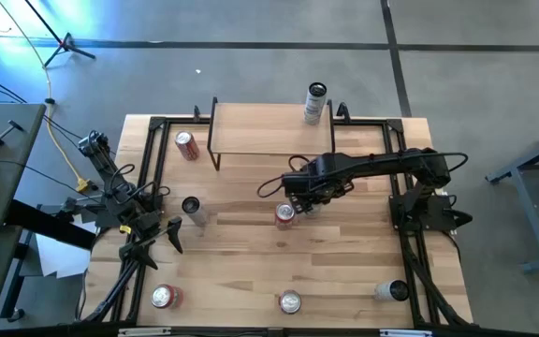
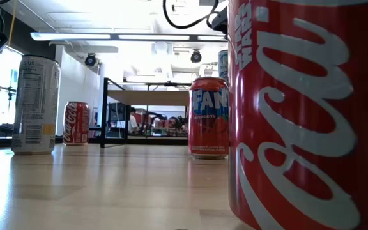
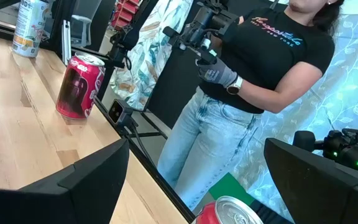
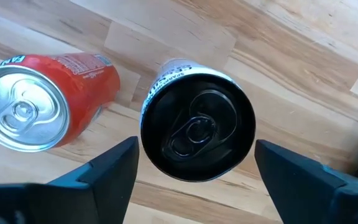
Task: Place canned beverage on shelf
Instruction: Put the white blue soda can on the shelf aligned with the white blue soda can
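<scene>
your right gripper [image 4: 194, 171] hangs over the middle of the wooden table [image 1: 241, 253], fingers parted, with the black-topped white can [image 4: 197, 127] standing upright between them, barely a gap on each side. a red strawberry Fanta can [image 4: 39, 99] stands just beside it at nine o'clock. the light wood shelf on thin black legs [image 1: 260, 128] sits at twelve o'clock, a slim silver can [image 1: 315, 103] at its right end. your left gripper [image 1: 162, 231] waits open at the table's left edge.
</scene>
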Action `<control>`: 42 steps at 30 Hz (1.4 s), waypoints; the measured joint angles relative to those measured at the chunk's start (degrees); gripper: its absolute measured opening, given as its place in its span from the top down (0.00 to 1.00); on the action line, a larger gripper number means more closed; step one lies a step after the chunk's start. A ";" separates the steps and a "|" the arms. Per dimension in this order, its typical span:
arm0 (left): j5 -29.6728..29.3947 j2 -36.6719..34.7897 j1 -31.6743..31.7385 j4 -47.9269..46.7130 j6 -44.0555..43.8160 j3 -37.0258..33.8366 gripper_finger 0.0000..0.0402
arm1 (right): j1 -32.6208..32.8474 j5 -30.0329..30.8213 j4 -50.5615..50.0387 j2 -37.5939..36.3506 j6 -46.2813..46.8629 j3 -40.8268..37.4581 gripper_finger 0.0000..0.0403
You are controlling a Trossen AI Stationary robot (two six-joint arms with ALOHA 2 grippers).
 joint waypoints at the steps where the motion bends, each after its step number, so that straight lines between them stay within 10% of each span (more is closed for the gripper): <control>1: -0.01 0.00 0.01 0.01 0.00 0.01 0.10 | 0.10 0.03 0.00 0.00 0.89 0.00 0.24; 27: -0.01 0.00 -0.01 0.01 0.00 0.00 0.10 | 27.91 39.84 -8.14 1.07 38.77 -0.67 0.23; 42: 0.00 0.00 0.00 -0.01 0.00 0.02 0.10 | 37.08 54.82 15.27 1.29 48.13 -23.90 0.23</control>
